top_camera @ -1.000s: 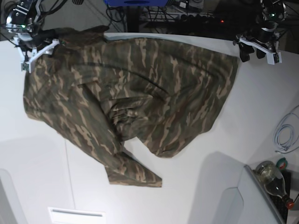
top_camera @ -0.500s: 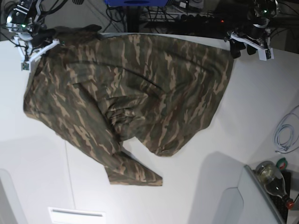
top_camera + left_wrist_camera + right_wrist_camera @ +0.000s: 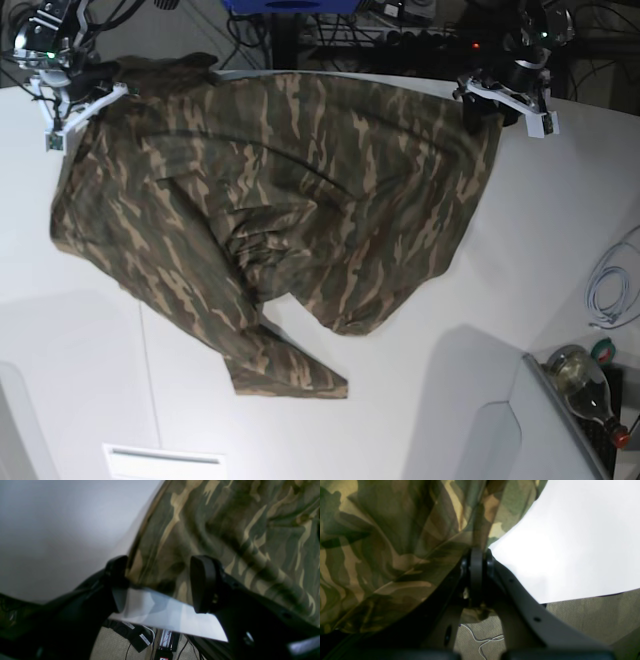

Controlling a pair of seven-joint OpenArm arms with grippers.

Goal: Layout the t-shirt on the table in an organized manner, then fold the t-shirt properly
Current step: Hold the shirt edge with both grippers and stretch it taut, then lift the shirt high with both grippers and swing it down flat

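Your right gripper [image 3: 477, 562] has its fingers pinched tight on a fold of the soft green, brown and tan camouflage t-shirt [image 3: 280, 210], cloth bunching out to one side of the tips and bare smooth white table [image 3: 560, 230] on the other. Your left gripper [image 3: 160, 582] has its black fingers [image 3: 202, 582] spread wide, straddling the shirt's hem corner right at the table edge, not pinching it. The rest lies rumpled across the tabletop between both grippers.

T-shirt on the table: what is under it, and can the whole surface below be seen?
Under the t-shirt only the white table shows, bare around its edges. The tabletop beneath the cloth is covered, so anything lying there cannot be seen.
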